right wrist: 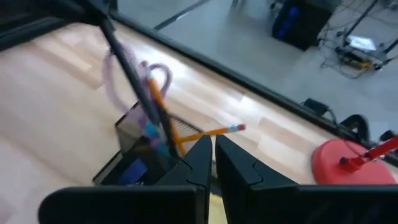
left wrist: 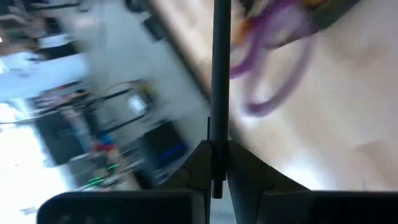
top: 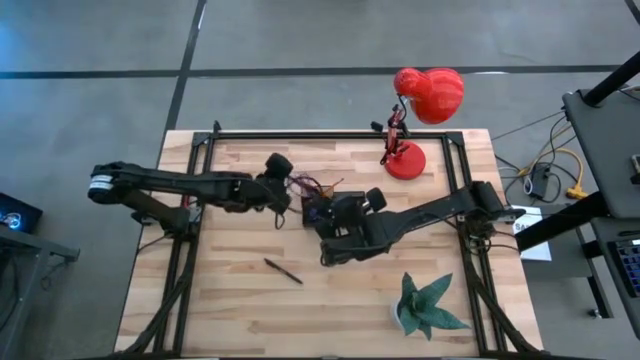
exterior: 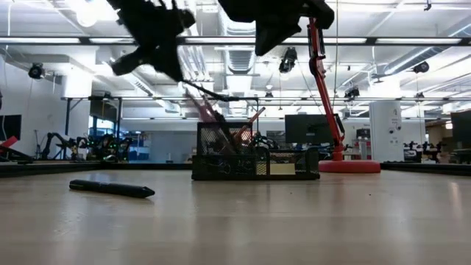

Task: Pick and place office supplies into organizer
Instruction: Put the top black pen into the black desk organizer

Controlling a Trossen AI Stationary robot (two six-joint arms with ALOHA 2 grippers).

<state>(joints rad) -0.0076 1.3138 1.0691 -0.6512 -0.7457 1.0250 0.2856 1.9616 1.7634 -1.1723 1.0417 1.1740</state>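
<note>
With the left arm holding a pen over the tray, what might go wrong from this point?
1. The left gripper is shut on a thin dark pen gripped near one end; it may swing and miss the organizer.
2. The cup already holds the purple scissors and an orange pencil leaning out, which may block or deflect the pen.
3. The right gripper hangs just above the organizer, so the arms may collide.

A robotics lab or workshop: bare grey concrete floor (top: 300, 40) around the pale wooden plank tabletop (top: 230, 300), exposed ceiling ducts (exterior: 235, 55), strip lights, more robot arms on distant benches (exterior: 59, 143).
</note>
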